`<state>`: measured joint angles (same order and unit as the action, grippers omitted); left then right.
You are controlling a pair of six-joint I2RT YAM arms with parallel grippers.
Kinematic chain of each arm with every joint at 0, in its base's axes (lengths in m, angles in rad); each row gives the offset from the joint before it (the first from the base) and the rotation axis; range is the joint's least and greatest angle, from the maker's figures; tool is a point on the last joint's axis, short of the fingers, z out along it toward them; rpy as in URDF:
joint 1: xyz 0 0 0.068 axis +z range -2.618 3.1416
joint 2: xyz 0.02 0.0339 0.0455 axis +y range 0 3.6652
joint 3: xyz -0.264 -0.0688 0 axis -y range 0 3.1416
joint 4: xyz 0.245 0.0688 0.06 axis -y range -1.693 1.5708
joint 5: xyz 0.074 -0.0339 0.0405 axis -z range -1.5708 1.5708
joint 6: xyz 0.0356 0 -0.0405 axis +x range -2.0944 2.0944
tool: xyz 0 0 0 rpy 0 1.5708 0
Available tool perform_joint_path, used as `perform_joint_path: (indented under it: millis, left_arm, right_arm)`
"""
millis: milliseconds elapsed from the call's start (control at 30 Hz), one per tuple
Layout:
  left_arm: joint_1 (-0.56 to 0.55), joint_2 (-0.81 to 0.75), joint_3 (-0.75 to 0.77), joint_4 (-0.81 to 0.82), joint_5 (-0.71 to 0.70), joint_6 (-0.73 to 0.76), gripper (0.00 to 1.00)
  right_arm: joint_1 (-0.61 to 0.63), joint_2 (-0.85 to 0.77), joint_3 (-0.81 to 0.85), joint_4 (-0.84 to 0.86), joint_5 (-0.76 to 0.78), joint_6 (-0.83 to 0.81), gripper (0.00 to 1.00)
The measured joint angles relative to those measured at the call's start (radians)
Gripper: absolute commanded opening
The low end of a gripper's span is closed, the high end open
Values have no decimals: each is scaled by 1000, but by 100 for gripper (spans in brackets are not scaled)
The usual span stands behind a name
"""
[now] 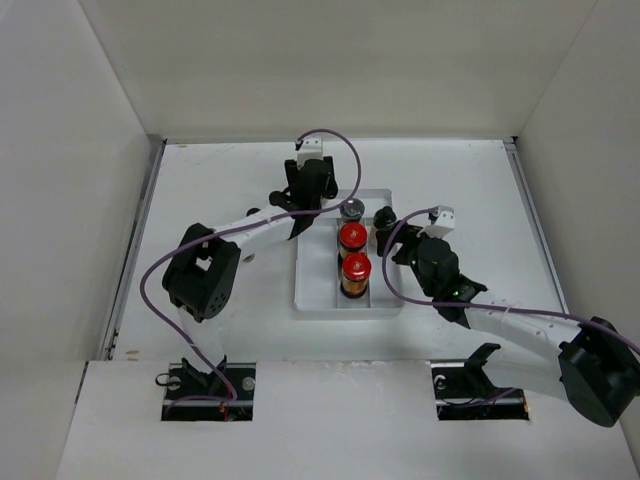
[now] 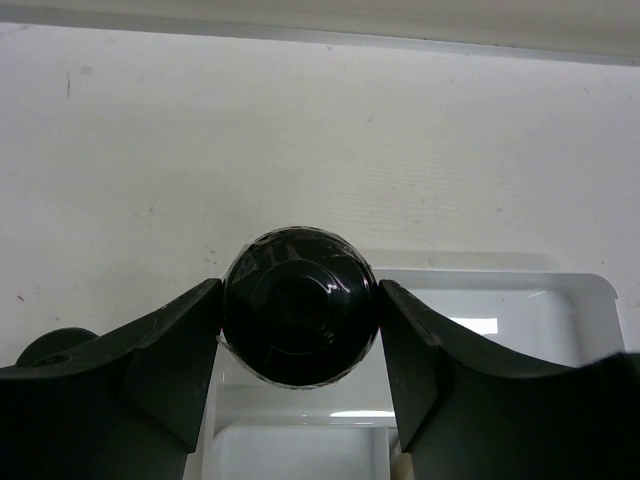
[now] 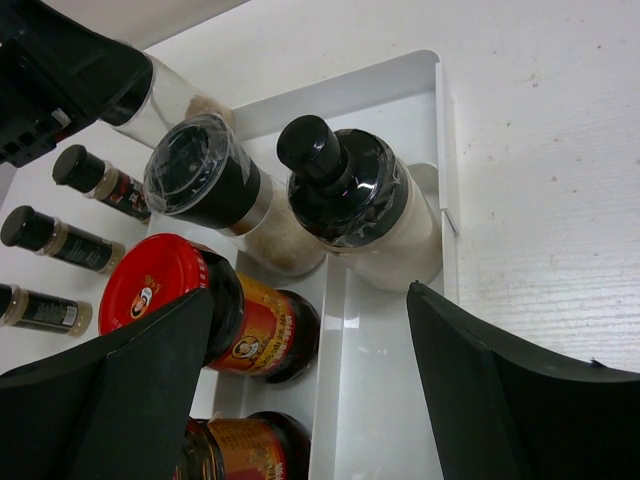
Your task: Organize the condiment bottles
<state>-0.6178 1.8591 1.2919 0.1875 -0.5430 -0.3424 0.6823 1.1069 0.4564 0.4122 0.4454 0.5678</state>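
My left gripper (image 1: 314, 179) is shut on a black-capped bottle (image 2: 300, 305) with a clear body (image 3: 168, 100), at the far left corner of the white tray (image 1: 318, 300). In the tray's middle column stand a silver-capped bottle (image 1: 352, 209) and two red-capped jars with dark contents (image 1: 352, 236) (image 1: 356, 268). A whitish bottle with a black cap (image 3: 355, 205) stands at the far end of the right column. My right gripper (image 3: 310, 340) is open and empty over the right column, just in front of that bottle. Three small black-capped jars (image 3: 95, 180) stand on the table left of the tray.
The tray has raised dividers (image 3: 340, 340) between its columns. White walls close in the table on the left, back and right. The left arm (image 1: 205, 270) stretches across the table left of the tray, over the small jars.
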Motion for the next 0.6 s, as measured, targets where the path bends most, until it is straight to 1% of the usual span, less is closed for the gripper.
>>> perform_joint_path:
  millis: [333, 600]
  left_arm:
    - [-23, 0, -49, 55, -14, -19, 48]
    - [-40, -15, -74, 42, -18, -26, 48]
  right_arm:
    - [0, 8, 0, 1, 0, 0, 87]
    - [0, 13, 0, 1, 0, 0, 89]
